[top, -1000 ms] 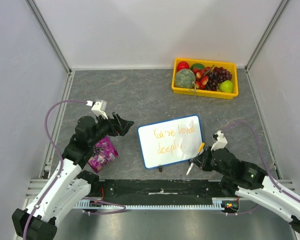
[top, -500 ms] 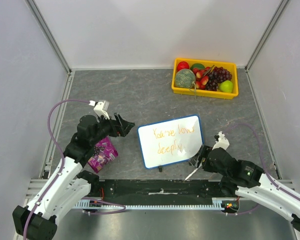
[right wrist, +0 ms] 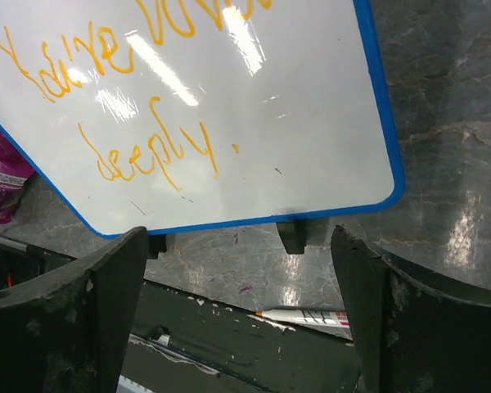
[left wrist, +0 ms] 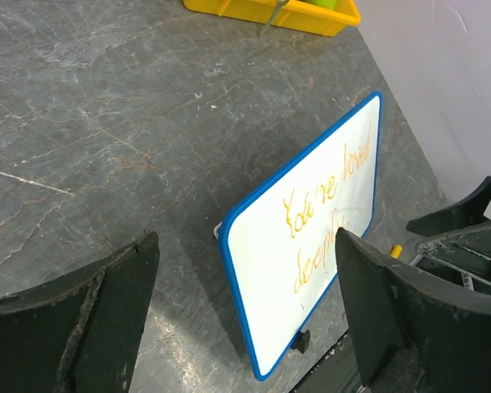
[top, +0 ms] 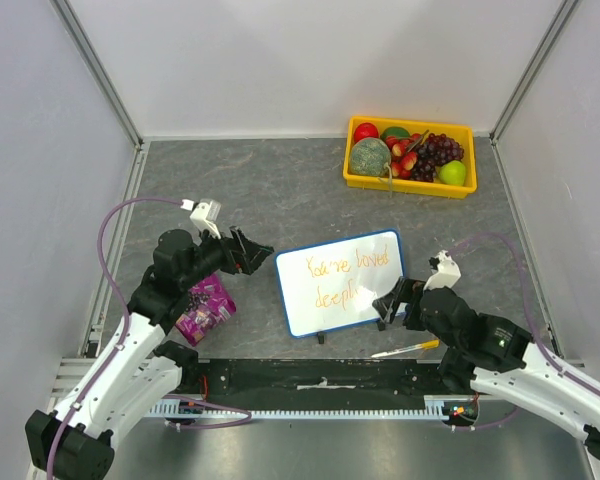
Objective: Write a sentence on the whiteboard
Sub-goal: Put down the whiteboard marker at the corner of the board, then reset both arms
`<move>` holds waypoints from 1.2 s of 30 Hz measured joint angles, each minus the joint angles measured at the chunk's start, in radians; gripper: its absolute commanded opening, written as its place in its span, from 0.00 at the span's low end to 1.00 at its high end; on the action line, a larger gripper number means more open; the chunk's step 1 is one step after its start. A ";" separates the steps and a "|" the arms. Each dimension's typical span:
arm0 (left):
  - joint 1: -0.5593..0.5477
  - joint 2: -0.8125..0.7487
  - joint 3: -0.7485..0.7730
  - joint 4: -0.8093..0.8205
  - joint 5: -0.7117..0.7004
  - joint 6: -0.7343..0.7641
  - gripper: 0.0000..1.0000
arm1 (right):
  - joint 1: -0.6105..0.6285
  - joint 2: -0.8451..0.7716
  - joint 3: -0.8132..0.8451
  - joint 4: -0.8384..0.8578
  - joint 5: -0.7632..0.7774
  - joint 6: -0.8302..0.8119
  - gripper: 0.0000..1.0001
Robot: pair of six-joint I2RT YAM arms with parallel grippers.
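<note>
Marker point(top: 405, 349) just dropped to the bench point(top: 280, 190) by the whiteboard point(top: 310, 302); right tool point(top: 391, 301) spread empty, left tool point(top: 254, 253) spread. Sentence point(top: 348, 265) looks finished.

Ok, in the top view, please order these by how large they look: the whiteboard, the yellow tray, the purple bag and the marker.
1. whiteboard and yellow tray: about equal, so I do not rank them; the tray lies farther from the camera.
2. purple bag, partly hidden.
3. marker.
</note>
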 measured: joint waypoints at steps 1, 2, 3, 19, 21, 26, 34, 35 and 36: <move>0.000 0.000 0.000 0.001 0.005 0.000 0.93 | 0.000 0.015 0.002 0.015 0.000 -0.016 0.98; 0.000 0.001 0.000 0.002 0.008 0.000 0.93 | 0.000 0.036 0.006 0.035 0.001 -0.035 0.98; 0.000 0.003 0.000 0.002 0.009 0.000 0.93 | 0.000 0.059 0.011 0.054 0.000 -0.056 0.98; 0.000 0.029 0.000 -0.043 -0.029 -0.003 0.93 | 0.000 0.396 0.209 0.406 -0.026 -0.415 0.98; 0.000 0.033 0.000 -0.054 -0.050 -0.008 0.93 | 0.000 0.420 0.231 0.438 -0.018 -0.438 0.98; 0.000 0.039 0.000 -0.055 -0.095 -0.018 0.93 | 0.000 0.457 0.253 0.507 0.020 -0.482 0.98; 0.000 0.066 0.000 -0.056 -0.123 -0.029 0.93 | 0.000 0.556 0.305 0.548 0.064 -0.558 0.98; 0.000 0.071 0.000 -0.056 -0.124 -0.030 0.93 | 0.000 0.574 0.314 0.550 0.066 -0.566 0.98; 0.000 0.074 0.000 -0.057 -0.125 -0.032 0.93 | 0.000 0.587 0.320 0.553 0.068 -0.571 0.98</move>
